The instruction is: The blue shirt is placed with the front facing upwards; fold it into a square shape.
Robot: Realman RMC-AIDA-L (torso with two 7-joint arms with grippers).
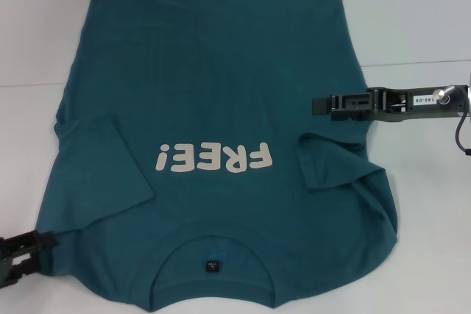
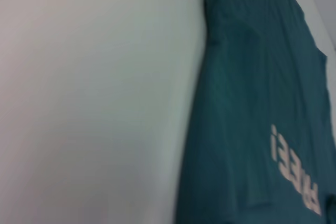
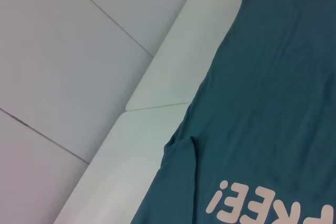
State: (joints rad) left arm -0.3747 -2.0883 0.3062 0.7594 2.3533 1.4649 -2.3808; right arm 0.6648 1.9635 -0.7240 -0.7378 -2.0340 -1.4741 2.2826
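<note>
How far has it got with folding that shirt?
Barely begun. The blue shirt lies print up with both sleeves turned in over the body, still far from a square. The right gripper is at its side edge and the left gripper by a collar-end corner. The main folds all remain.

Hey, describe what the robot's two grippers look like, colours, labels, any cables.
The right gripper is black, boxy and slotted, with a white label printed in dark characters, a round silver knob and a dark cable behind it. The left gripper is black too; only its blocky tip shows, with no label or cable visible.
</note>
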